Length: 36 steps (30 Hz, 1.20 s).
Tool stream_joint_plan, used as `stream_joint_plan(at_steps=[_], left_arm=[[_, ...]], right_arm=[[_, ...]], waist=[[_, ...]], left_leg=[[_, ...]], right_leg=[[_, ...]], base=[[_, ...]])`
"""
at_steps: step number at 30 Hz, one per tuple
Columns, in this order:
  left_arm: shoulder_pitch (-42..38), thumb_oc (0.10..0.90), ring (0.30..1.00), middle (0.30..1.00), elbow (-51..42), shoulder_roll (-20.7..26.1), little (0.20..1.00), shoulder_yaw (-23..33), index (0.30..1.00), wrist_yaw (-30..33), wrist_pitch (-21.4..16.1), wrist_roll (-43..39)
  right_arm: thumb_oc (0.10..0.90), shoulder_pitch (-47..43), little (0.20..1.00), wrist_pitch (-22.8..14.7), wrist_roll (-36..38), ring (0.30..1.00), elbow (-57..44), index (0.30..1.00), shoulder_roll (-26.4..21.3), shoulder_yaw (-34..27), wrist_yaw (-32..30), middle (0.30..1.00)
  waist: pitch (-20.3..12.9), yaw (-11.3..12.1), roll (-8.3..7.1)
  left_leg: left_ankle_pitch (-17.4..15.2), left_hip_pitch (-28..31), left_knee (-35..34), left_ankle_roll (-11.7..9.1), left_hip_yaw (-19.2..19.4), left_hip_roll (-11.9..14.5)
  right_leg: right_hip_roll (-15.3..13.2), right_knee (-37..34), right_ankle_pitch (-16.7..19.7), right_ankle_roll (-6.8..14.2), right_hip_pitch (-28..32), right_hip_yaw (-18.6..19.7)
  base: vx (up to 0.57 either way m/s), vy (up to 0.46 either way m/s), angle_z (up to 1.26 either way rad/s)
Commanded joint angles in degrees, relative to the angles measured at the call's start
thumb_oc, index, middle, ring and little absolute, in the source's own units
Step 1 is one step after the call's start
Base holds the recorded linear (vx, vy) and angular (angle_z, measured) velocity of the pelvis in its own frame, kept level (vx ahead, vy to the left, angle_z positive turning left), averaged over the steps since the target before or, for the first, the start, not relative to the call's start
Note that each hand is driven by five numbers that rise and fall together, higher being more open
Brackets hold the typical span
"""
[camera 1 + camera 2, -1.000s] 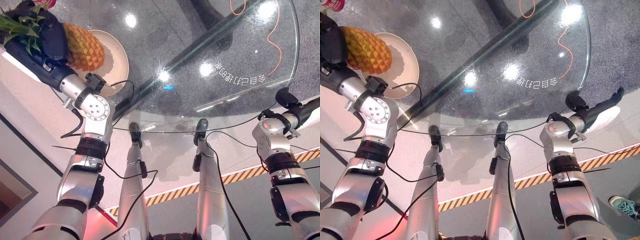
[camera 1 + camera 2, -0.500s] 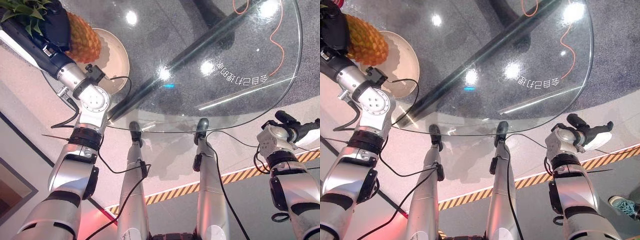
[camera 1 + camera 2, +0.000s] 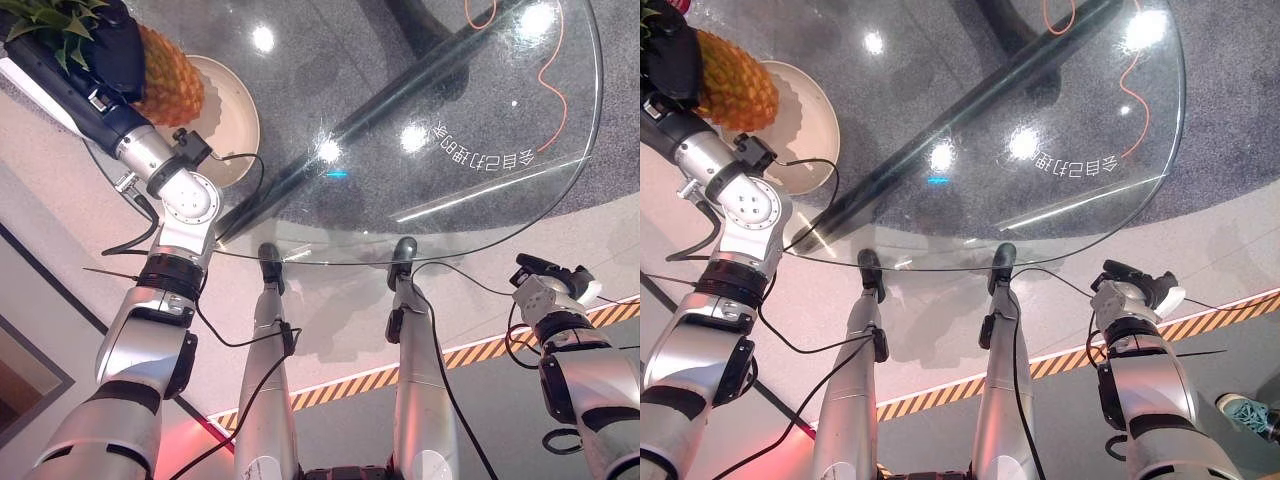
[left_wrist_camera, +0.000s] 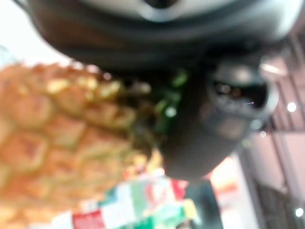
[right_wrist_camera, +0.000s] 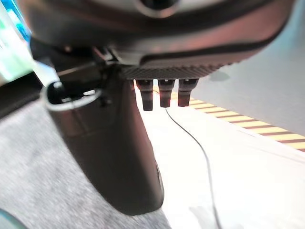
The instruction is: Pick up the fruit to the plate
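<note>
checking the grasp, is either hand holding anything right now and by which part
The left hand holds the pineapple at its crown end, with the fruit's body over the plate. The right hand holds nothing, off the table edge.

The glass bench [image 3: 470,120] lies open to the right of the left hand [image 3: 110,60]; just beside that hand, the plate [image 3: 235,105] and pineapple [image 3: 165,75] crowd the corner.
</note>
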Motion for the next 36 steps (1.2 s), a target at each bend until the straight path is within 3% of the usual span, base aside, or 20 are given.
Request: stream_joint_plan(at_steps=[1, 9, 17, 36], left_arm=[[-8.05, 0.1, 0.3, 0.3, -0.88, 5.48, 0.2, 1.45, 0.3, -0.65, -3.52, 2.13], [-7.97, 0.1, 0.3, 0.3, -1.39, 5.32, 0.2, 1.15, 0.3, -2.13, -1.63, 3.29], [-8.04, 0.1, 0.3, 0.3, 0.73, 5.4, 0.2, 1.03, 0.3, -3.49, 0.21, 1.96], [-7.89, 0.1, 0.3, 0.3, 4.95, 6.28, 0.2, 0.75, 0.3, -5.42, -0.78, -0.6]], right_arm=[[0.8, 4.77, 0.9, 4.3, 0.98, 0.9, 4.65, 0.9, -2.76, 1.58, 4.91, 0.9], [0.8, 6.23, 0.9, 7.53, -0.66, 0.9, 6.85, 0.9, -2.22, 2.96, 16.06, 0.9], [0.8, 5.55, 0.9, 7.89, -1.07, 0.9, 6.15, 0.9, -1.93, 3.33, 16.41, 0.9], [0.8, 5.36, 0.9, 7.14, -1.86, 0.9, 4.97, 0.9, -2.0, 3.53, 15.73, 0.9]], waist=[[-1.41, 1.28, -2.28], [-1.41, 1.45, -3.17], [-1.41, 1.48, -3.71], [-1.41, 1.05, -3.89]], left_leg=[[-5.99, -1.56, 5.29, 1.28, -0.68, -1.55], [-5.84, -0.9, 5.06, 1.16, -0.94, -1.41], [-6.26, -0.53, 5.33, 1.02, -1.11, -1.21], [-6.07, -0.52, 4.96, 0.75, -0.87, -1.05]], right_leg=[[3.57, -4.56, 0.12, -1.11, 2.83, -2.93], [3.93, -4.72, 0.29, -1.09, 3.62, -3.17], [4.28, -4.4, 0.0, -1.03, 3.96, -3.24], [4.56, -4.65, -0.04, -1.1, 3.84, -2.86]], base=[[0.0, 0.0, 0.0], [0.0, -0.008, 0.02], [0.0, 0.0, 0.0], [0.0, 0.0, 0.0]])
